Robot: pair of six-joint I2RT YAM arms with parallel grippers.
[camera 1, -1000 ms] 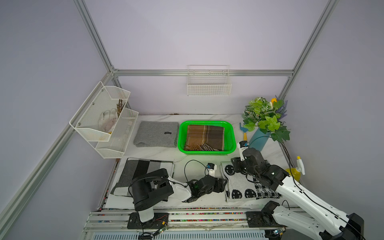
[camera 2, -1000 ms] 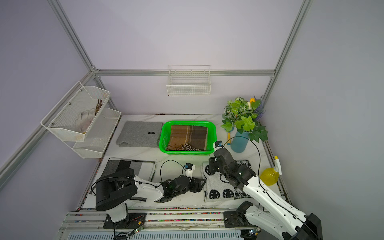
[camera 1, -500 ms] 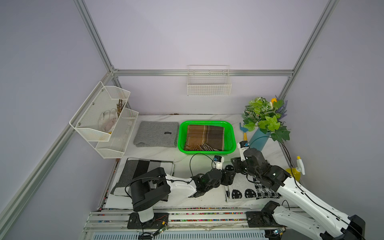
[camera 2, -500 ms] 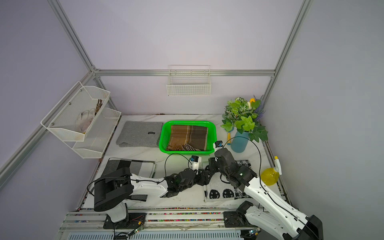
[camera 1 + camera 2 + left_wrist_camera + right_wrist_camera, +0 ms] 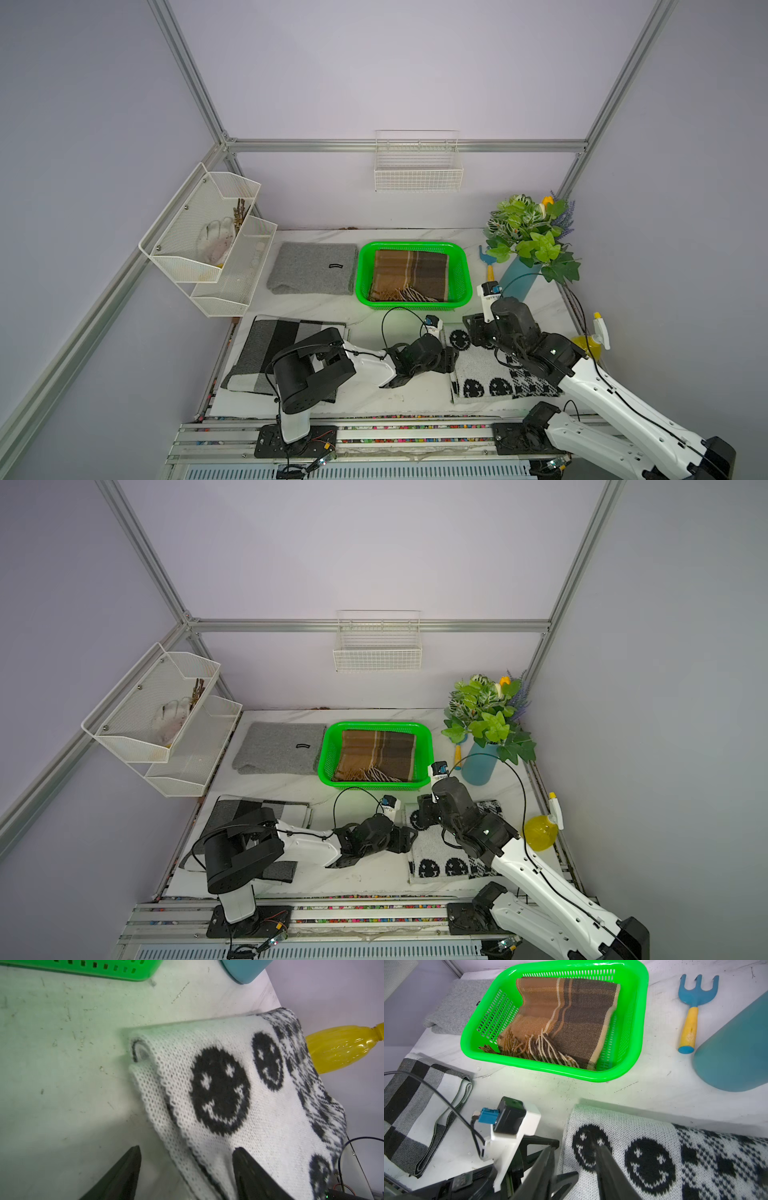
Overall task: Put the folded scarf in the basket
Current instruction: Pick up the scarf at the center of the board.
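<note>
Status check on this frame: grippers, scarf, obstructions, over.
Left gripper open, jaws straddling smiley scarf edge. Right gripper at its corner, grip unclear. Scarf on table, outside basket. Brown scarf already lies in basket.

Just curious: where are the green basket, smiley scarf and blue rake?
green basket (image 5: 641, 1014), right wrist view, rim
smiley scarf (image 5: 270, 1130), left wrist view, white knit
blue rake (image 5: 688, 1026), right wrist view, handle

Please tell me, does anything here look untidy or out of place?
The smiley scarf is folded unevenly: its layers fan apart at the edge by the left gripper. The basket already holds a brown scarf, fringe tangled.
</note>
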